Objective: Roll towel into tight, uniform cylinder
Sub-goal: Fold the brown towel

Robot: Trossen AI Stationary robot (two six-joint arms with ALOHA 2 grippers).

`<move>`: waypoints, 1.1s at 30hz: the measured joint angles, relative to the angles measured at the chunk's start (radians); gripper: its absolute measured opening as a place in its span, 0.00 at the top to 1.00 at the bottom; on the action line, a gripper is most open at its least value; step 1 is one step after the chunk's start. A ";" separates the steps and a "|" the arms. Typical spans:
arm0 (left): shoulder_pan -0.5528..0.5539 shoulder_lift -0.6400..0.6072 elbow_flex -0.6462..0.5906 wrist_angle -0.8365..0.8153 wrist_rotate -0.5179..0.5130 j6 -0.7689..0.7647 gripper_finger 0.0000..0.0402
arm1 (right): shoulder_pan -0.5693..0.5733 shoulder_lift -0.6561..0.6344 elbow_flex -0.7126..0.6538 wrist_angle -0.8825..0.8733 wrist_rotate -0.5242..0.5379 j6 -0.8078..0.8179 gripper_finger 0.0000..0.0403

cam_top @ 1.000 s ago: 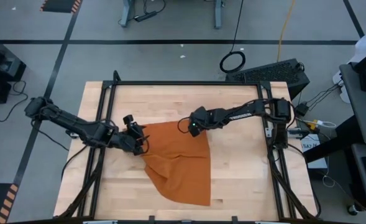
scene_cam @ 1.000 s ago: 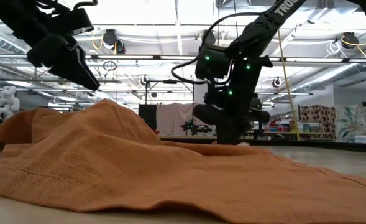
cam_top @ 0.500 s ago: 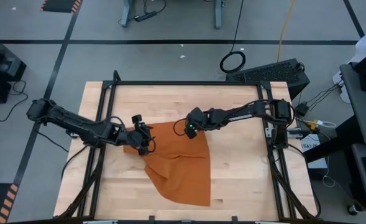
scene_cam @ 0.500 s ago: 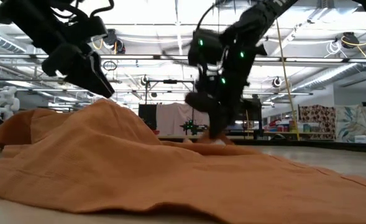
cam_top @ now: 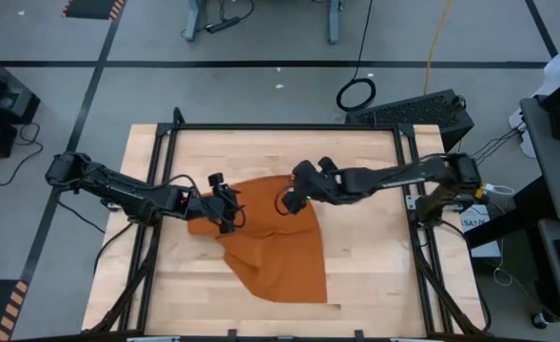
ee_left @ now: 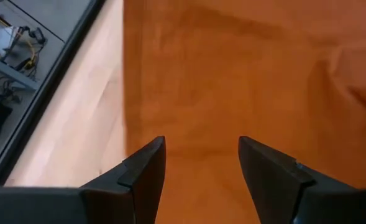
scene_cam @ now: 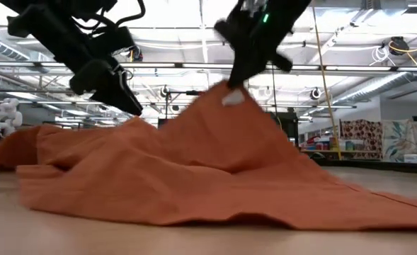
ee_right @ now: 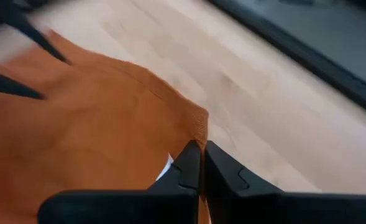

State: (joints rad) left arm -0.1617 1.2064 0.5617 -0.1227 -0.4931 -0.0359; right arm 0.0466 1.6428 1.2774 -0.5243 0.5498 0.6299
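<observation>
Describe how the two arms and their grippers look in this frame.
Both arms are dark, jointed, with black cables looped along them. The left gripper has two black wedge-shaped fingers with stepped tips. The right gripper has matching black fingers; a green light glows on its wrist in the low view.

Two dark jointed arms trail black cables, ending in wedge-shaped black fingers (ee_left: 146, 171) (matte plastic).
</observation>
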 joint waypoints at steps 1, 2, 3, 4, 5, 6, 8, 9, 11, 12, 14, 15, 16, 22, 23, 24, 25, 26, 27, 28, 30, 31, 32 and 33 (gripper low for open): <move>0.002 0.000 0.000 0.015 0.000 0.000 0.48 | 0.016 -0.019 0.000 0.000 0.019 -0.003 0.99; 0.006 0.000 0.000 0.028 0.000 0.001 0.48 | 0.033 -0.036 0.000 0.001 0.036 -0.005 0.99; 0.009 0.000 0.000 0.038 0.002 0.001 0.48 | 0.050 -0.051 0.000 0.001 0.054 -0.009 0.99; 0.012 0.000 0.000 0.044 0.007 0.010 0.48 | 0.067 -0.062 0.000 -0.001 0.075 -0.013 0.99; 0.016 0.000 0.000 0.046 0.008 0.019 0.48 | 0.084 -0.070 0.000 -0.003 0.098 -0.014 0.99; 0.019 0.000 0.000 0.043 0.008 0.024 0.48 | 0.102 -0.074 0.000 -0.003 0.121 -0.014 0.99; 0.028 0.000 0.000 0.024 0.008 0.025 0.48 | 0.137 -0.077 0.000 -0.010 0.161 -0.014 0.99; 0.033 0.000 0.000 0.011 0.008 0.025 0.48 | 0.153 -0.077 0.000 -0.016 0.176 -0.014 0.99; 0.047 0.000 0.000 -0.021 0.006 0.025 0.48 | 0.184 -0.077 0.000 -0.025 0.192 -0.006 0.99; 0.054 0.000 0.000 -0.037 0.006 0.026 0.48 | 0.198 -0.077 0.000 -0.034 0.204 0.007 0.99; 0.071 0.000 0.000 -0.064 0.005 0.040 0.48 | 0.225 -0.077 0.000 -0.052 0.231 0.034 0.99; 0.079 0.000 0.000 -0.068 0.004 0.049 0.48 | 0.237 -0.077 0.000 -0.056 0.240 0.039 0.99; 0.091 0.000 0.000 -0.070 0.004 0.063 0.48 | 0.247 -0.077 0.000 -0.057 0.249 0.039 0.99; 0.216 -0.001 0.000 -0.116 0.011 0.038 0.49 | 0.286 -0.077 0.000 -0.058 0.256 0.045 0.99; 0.240 -0.001 0.000 -0.144 0.023 0.013 0.50 | 0.290 -0.077 0.000 -0.058 0.257 0.046 0.99; 0.265 -0.001 0.000 -0.179 0.035 -0.015 0.51 | 0.292 -0.077 0.000 -0.058 0.257 0.046 0.99; 0.291 -0.001 0.000 -0.215 0.051 -0.042 0.52 | 0.295 -0.077 0.000 -0.058 0.258 0.046 0.99; 0.315 -0.001 0.000 -0.251 0.068 -0.066 0.53 | 0.297 -0.077 0.000 -0.058 0.261 0.046 0.99; 0.340 -0.001 0.000 -0.282 0.085 -0.083 0.54 | 0.297 -0.077 0.000 -0.058 0.262 0.046 0.99; 0.366 -0.001 0.000 -0.308 0.094 -0.087 0.55 | 0.297 -0.077 0.000 -0.057 0.263 0.046 0.99; 0.411 -0.001 0.000 -0.329 0.108 -0.085 0.56 | 0.296 -0.077 0.000 -0.058 0.263 0.046 0.99; 0.435 -0.001 0.000 -0.331 0.120 -0.073 0.57 | 0.296 -0.077 0.000 -0.058 0.263 0.046 0.99; 0.455 -0.001 0.000 -0.332 0.142 -0.060 0.57 | 0.296 -0.077 0.000 -0.057 0.263 0.045 0.99; 0.478 -0.001 0.000 -0.332 0.170 -0.052 0.57 | 0.296 -0.077 0.000 -0.057 0.263 0.045 0.99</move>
State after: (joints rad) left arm 0.3159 1.2057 0.5617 -0.4545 -0.3226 -0.0883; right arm 0.3424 1.5658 1.2774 -0.5808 0.8124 0.6754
